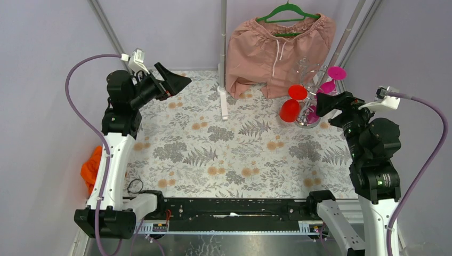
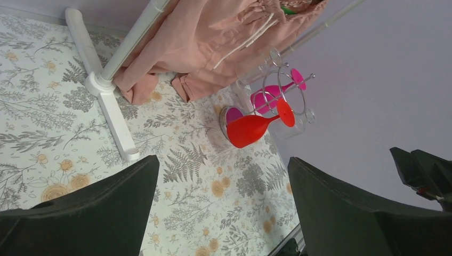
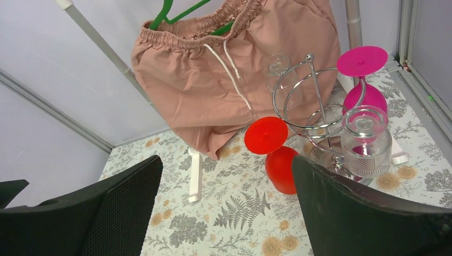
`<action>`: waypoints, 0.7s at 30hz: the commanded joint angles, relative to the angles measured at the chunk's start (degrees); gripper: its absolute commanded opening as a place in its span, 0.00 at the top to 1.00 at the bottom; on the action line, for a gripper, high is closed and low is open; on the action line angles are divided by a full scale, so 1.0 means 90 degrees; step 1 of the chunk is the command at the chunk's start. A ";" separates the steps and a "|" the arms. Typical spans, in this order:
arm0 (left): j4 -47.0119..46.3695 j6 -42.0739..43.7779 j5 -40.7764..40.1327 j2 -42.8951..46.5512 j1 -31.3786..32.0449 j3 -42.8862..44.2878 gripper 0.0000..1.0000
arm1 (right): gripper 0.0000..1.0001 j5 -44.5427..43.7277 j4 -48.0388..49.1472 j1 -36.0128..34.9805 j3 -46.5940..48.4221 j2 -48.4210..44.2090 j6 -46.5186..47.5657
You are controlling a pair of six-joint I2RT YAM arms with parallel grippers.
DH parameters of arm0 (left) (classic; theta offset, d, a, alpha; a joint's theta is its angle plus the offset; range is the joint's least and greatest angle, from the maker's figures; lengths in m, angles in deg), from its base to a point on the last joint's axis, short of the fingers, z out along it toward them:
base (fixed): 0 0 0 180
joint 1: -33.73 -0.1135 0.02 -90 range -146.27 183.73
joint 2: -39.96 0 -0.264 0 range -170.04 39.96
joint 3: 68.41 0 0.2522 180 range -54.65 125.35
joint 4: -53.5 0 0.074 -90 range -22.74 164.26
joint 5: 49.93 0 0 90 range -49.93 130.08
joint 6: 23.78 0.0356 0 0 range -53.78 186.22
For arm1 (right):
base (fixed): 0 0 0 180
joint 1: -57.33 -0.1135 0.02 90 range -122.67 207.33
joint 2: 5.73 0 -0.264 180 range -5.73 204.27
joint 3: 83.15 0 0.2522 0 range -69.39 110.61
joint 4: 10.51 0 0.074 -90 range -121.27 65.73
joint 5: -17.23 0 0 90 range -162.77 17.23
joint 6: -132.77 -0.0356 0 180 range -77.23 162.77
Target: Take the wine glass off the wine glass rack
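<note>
The chrome wine glass rack [image 1: 308, 122] [image 3: 319, 106] stands at the table's back right. Several glasses hang upside down from its wire ring: a red wine glass [image 1: 290, 110] [image 3: 281, 169] [image 2: 248, 130] on the left, a pink wine glass [image 1: 336, 73] [image 3: 363, 60] on the right and a clear ribbed glass [image 3: 366, 141] nearest the right wrist camera. My right gripper [image 1: 331, 102] [image 3: 226, 160] is open, just in front of the rack and pointing at it, touching nothing. My left gripper [image 1: 180, 82] [image 2: 223, 160] is open and empty, raised at the back left, far from the rack.
Pink shorts [image 1: 277, 50] hang on a green hanger [image 1: 290, 10] from a white garment stand [image 1: 223, 104] just left of the rack. An orange cloth [image 1: 91, 168] lies at the left table edge. Grey frame poles and purple walls close in the back and sides.
</note>
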State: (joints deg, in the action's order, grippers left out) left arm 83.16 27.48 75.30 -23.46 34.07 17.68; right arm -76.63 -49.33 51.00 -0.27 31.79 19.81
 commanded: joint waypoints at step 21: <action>-0.4332 -0.2610 0.0955 -0.0561 0.0226 -0.0677 0.01 | 0.00 0.0410 -0.0540 -0.0023 0.0699 0.0488 -0.0581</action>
State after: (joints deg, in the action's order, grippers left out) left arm 55.75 4.81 87.80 -29.23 34.66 11.63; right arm -77.62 -51.84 51.00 6.88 33.93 12.53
